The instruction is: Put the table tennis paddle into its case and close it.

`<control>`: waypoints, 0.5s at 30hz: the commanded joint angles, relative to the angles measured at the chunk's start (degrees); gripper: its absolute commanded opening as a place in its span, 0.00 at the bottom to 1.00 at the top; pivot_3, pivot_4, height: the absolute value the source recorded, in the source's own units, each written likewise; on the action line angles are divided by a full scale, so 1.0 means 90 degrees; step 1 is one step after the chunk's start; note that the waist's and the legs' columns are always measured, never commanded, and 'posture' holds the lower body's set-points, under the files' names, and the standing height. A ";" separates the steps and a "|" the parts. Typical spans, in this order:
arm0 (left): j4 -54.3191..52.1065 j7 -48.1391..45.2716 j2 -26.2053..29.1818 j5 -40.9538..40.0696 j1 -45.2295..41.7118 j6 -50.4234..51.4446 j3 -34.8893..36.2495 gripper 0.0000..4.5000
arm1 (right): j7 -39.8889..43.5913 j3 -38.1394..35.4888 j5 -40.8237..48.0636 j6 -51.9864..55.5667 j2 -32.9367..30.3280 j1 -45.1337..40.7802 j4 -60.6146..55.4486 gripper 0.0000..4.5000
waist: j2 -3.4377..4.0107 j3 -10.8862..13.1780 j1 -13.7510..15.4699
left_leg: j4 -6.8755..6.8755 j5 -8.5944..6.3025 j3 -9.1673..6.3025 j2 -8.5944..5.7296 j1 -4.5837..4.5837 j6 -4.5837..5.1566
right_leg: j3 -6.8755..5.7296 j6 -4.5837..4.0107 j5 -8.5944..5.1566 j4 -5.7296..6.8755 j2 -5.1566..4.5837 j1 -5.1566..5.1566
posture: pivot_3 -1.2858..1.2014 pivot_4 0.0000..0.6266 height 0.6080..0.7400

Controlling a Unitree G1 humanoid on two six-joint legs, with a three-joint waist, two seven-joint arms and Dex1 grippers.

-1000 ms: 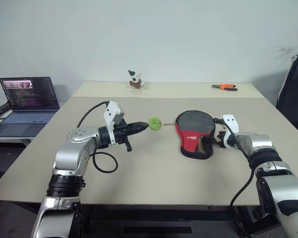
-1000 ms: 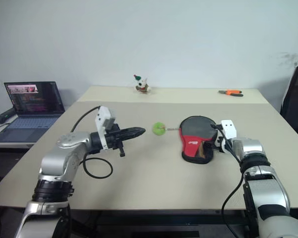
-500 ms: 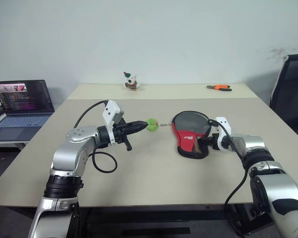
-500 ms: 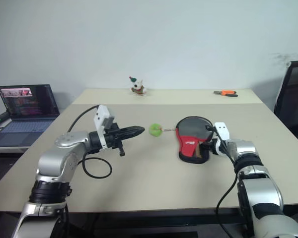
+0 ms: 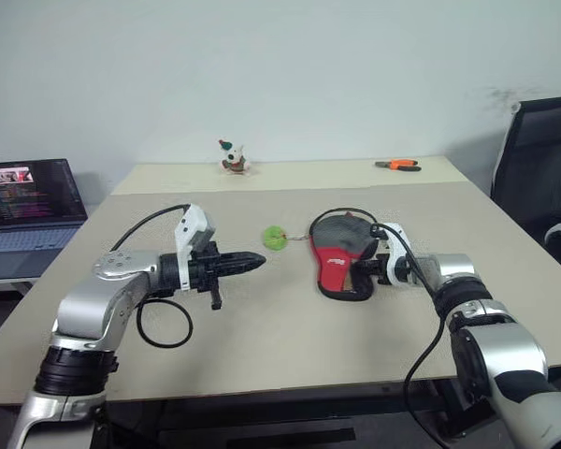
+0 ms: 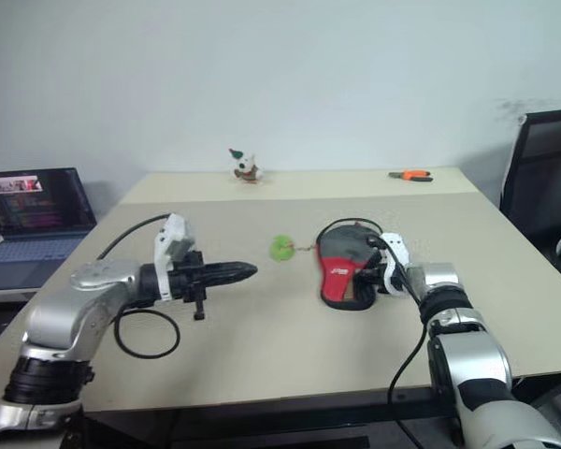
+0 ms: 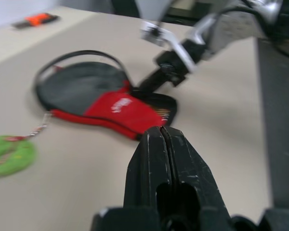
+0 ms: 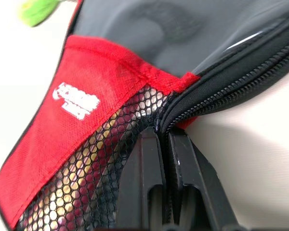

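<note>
Case [image 5: 341, 262]: lies flat on the table [image 5: 262, 346], right of centre in the head view; red lower part toward me, black upper part behind it. I can't make out the paddle; I judge it is already inside.
Right gripper [image 5: 374, 269]: fingers pressed together at the case's right edge, where the mesh pocket [image 8: 91, 159] meets the zip [image 8: 231, 91]. From the wrist view I read this as a pinch on the fabric edge.
Left gripper [image 5: 254, 262]: fingers shut on nothing, hovering left of centre, well apart from the case.
Green zipper tag [image 5: 275, 238]: on the table between my left gripper and the case's upper left rim, joined to it by a short chain.
Step in hand: I'd keep the right pinch steady as an anchor, bring the left onto the tag, and pull along the rim's curve, not straight out.
Risk: the case may slide or lift if the anchor slackens.
Far edge: a small figurine [image 5: 230, 156] and orange-handled pliers [image 5: 397, 165], both well clear.
</note>
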 commanded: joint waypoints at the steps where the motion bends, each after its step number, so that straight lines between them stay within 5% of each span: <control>1: -0.0425 -0.0165 0.0237 -0.0303 0.0153 0.0113 0.0178 0.00 | 0.0431 0.0127 0.0287 0.0714 0.0250 0.0213 -0.0658 0.00 | 0.0000 0.0000 -0.0007 | -0.0007 0.0000 0.0005 0.0001 0.0000 0.0000 | 0.0001 0.0000 0.0000 -0.0002 0.0001 -0.0005 | 0.52 0.24 1.00; 15: -0.1756 -0.0161 0.0561 -0.1181 0.1483 0.0573 0.0272 0.00 | 0.0034 0.0157 0.1623 0.4643 -0.0147 0.3007 -0.6722 0.00 | 0.0000 0.0000 0.0119 | -0.0023 -0.0003 -0.0003 0.0009 -0.0007 -0.0001 | -0.0001 -0.0010 -0.0010 -0.0012 -0.0020 -0.0007 | 0.52 0.24 1.00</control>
